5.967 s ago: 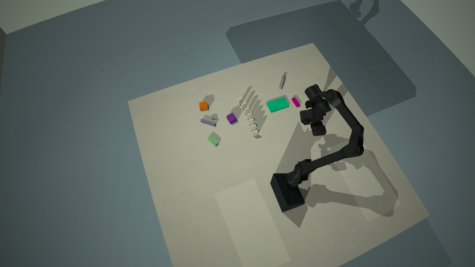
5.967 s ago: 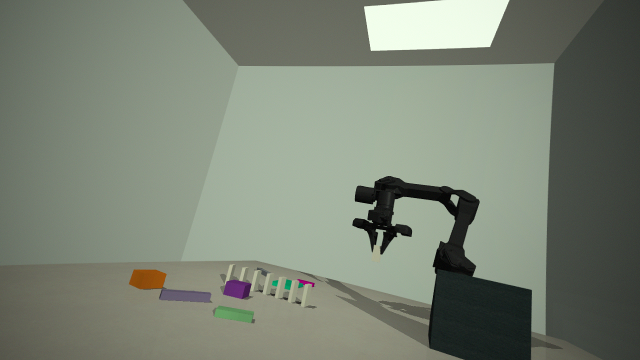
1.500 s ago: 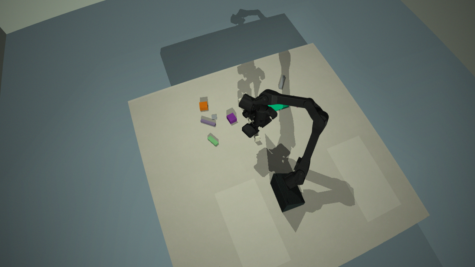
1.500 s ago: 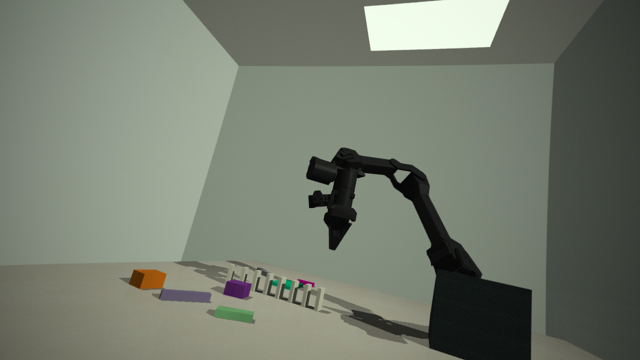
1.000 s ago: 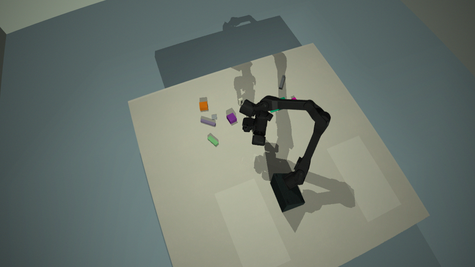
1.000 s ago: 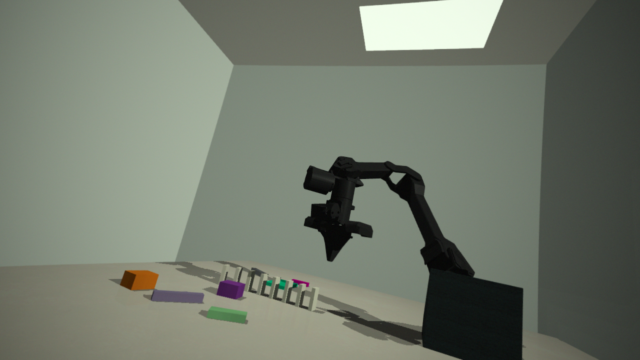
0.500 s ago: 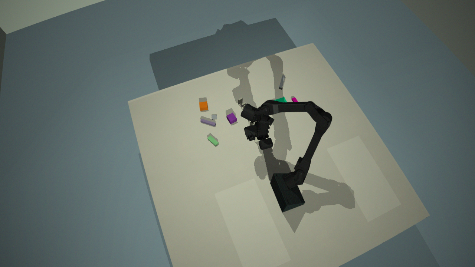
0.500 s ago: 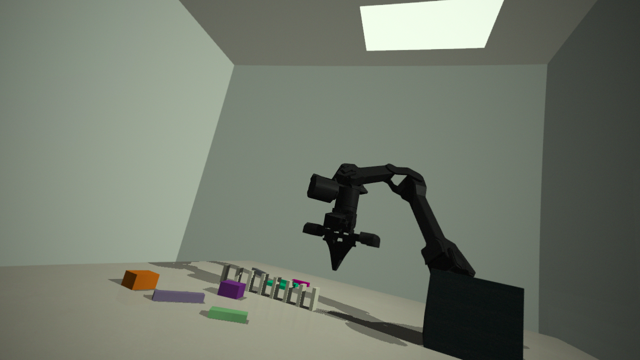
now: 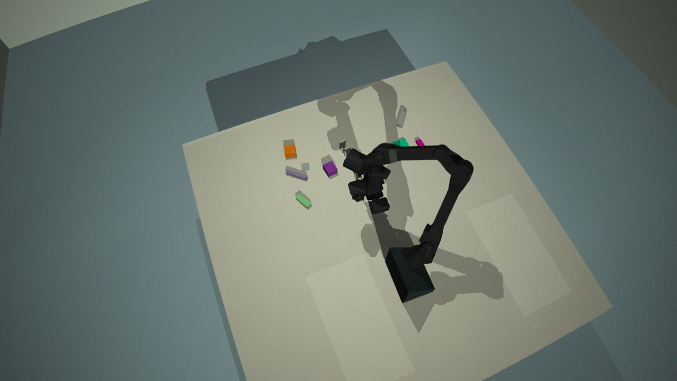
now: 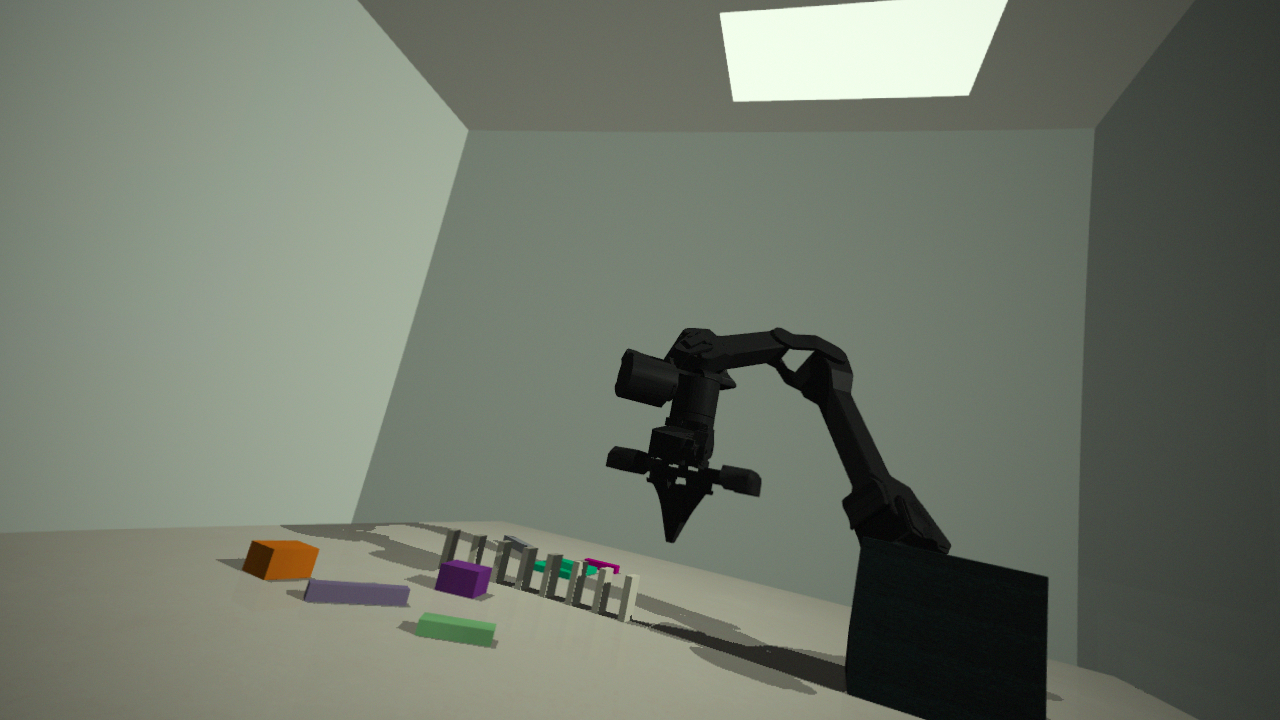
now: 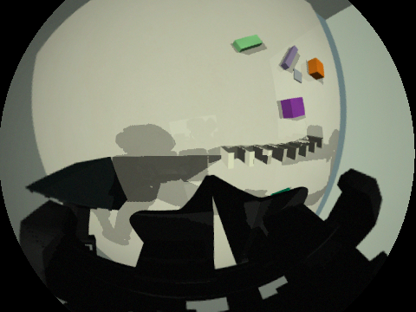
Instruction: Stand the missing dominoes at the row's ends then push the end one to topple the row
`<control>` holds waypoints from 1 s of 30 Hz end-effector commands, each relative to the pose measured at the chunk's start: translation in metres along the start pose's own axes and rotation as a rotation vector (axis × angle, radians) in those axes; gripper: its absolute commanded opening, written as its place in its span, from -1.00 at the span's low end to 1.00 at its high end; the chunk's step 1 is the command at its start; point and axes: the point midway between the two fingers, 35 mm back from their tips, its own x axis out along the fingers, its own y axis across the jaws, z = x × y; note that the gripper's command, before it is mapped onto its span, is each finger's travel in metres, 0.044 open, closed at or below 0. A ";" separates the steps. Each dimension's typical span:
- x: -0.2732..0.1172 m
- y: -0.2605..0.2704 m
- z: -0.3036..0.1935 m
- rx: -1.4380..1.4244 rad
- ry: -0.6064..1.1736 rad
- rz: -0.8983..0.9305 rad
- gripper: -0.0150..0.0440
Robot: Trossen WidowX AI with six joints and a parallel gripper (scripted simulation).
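Observation:
Several off-white dominoes stand upright in one evenly spaced row. The domino at the end nearest the arm's base (image 10: 629, 598) (image 11: 230, 160) is upright, as is the domino at the far end (image 10: 448, 548). In the top view the arm hides most of the row. My gripper (image 10: 670, 540) (image 11: 210, 179) is shut with nothing seen between its fingers. It points down, above table height, and in the exterior view its tips show above and a little right of the base-side end of the row.
Beside the row are a purple block (image 9: 329, 169) (image 10: 462, 579), an orange block (image 9: 290, 151), a lavender bar (image 9: 296, 173), a small grey tile (image 9: 305, 166) and a green bar (image 9: 303, 199). Across the row are a teal piece (image 9: 402, 142), a magenta piece (image 9: 419, 141) and a grey bar (image 9: 401, 116).

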 end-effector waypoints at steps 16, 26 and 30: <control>0.001 0.000 -0.001 -0.004 0.004 -0.003 -0.49; 0.025 -0.002 0.001 -0.004 0.002 -0.004 -0.49; 0.079 -0.001 -0.001 -0.004 0.007 -0.004 -0.49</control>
